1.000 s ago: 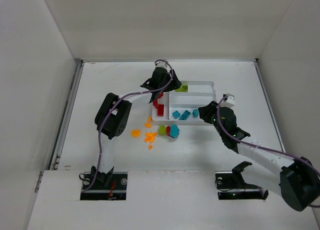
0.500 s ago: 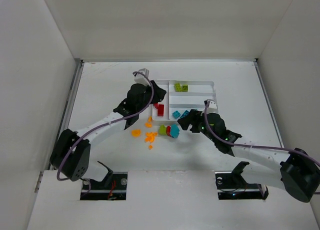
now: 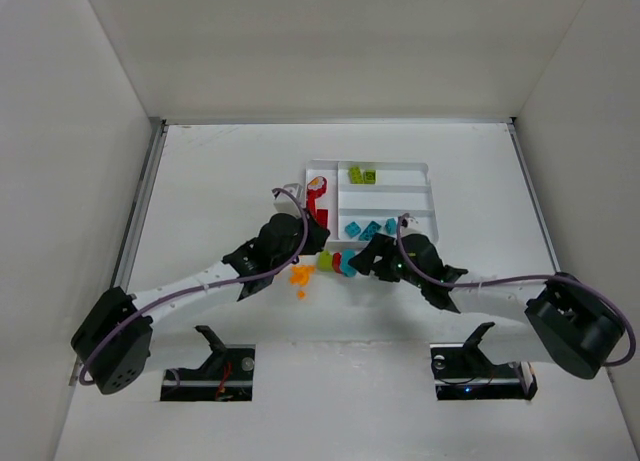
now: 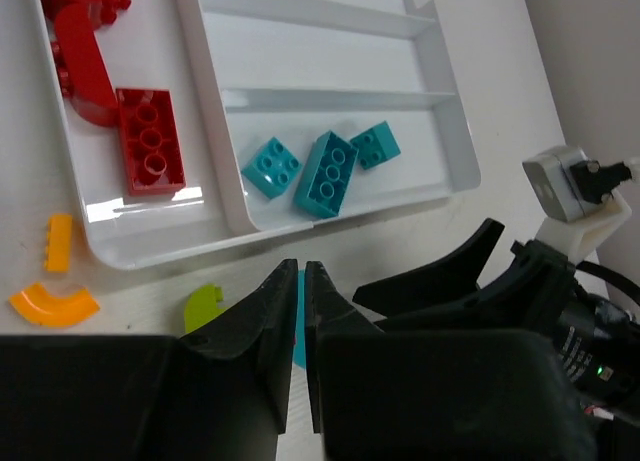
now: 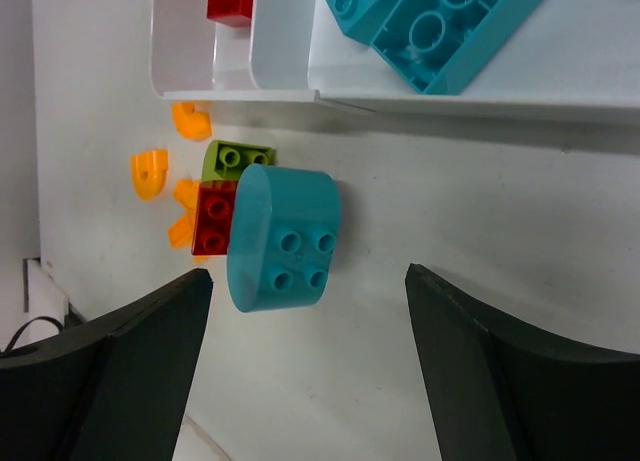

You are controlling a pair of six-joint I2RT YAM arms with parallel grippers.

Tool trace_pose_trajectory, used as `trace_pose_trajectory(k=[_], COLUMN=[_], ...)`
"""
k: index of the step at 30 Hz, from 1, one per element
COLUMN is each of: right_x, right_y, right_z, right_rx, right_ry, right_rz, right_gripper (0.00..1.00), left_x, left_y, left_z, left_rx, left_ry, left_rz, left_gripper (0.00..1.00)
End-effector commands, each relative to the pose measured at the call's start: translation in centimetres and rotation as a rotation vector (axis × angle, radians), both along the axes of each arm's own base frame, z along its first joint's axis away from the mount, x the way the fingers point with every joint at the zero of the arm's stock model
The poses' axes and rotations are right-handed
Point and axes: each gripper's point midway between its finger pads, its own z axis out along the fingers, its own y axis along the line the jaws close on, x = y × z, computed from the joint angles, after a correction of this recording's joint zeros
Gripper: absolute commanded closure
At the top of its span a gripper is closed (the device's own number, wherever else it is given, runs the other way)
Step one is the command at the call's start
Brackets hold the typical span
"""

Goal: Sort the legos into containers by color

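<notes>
The white tray [image 3: 420, 169] holds red legos [image 4: 150, 141] in its tall section, three teal ones [image 4: 328, 173] in the nearest long section and lime green ones [image 3: 362, 175] in the farthest. Loose on the table in front of the tray lie orange pieces [image 3: 300, 276], a green brick [image 5: 238, 159], a red brick [image 5: 215, 216] and a rounded teal brick [image 5: 285, 241]. My left gripper [image 3: 322, 245] is shut above this pile, with only a sliver of teal showing behind its fingers [image 4: 268, 311]. My right gripper [image 5: 308, 276] is open, the teal brick at its mouth.
White walls enclose the table on three sides. The two grippers face each other closely over the pile. The right gripper's black fingers [image 4: 440, 276] show just in front of the tray's near wall [image 4: 330, 221].
My left arm swung from the tray's far corner up over the loose pile and shut its jaws. My right gripper opened and moved left from the tray's right side to the teal brick.
</notes>
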Motion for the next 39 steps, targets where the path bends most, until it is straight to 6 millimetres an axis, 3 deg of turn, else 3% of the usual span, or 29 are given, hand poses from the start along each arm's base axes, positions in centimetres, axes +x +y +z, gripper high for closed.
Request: trace_pose_trajectory(k=[1, 8, 19, 30, 36, 39], right_x=[0.5, 1.5, 2.3, 2.4, 2.7, 2.5], right_y=[1.4, 1.5, 2.6, 3.4, 3.9, 4.2], right_z=[1.8, 1.3, 0.7, 1.3, 1.7, 2.2], right_rx=[0.145, 0.204, 0.272, 0.333, 0.353, 0.379], right_ry=[-0.025, 0.020, 0.056, 0.056, 0.048, 0.046], right_rz=[0.006, -0.012, -0.004, 0.022, 0.034, 0.050], right_gripper=[0.18, 0.26, 0.41, 0.42, 0.49, 0.58], left_x=[-1.0, -1.6, -3.0, -3.3, -3.4, -3.5], left_y=[0.7, 2.9, 3.5, 4.1, 4.5, 4.6], left_z=[-0.6, -1.5, -4.8, -5.2, -5.1, -5.4], left_rx=[-0.020, -0.003, 0.010, -0.030, -0.068, -0.090], left_ry=[0.018, -0.007, 0.074, 0.104, 0.120, 0.139], left_rz=[0.019, 0.073, 0.080, 0.110, 0.120, 0.122], left_gripper=[0.96, 0.95, 0.56, 0.44, 0.36, 0.35])
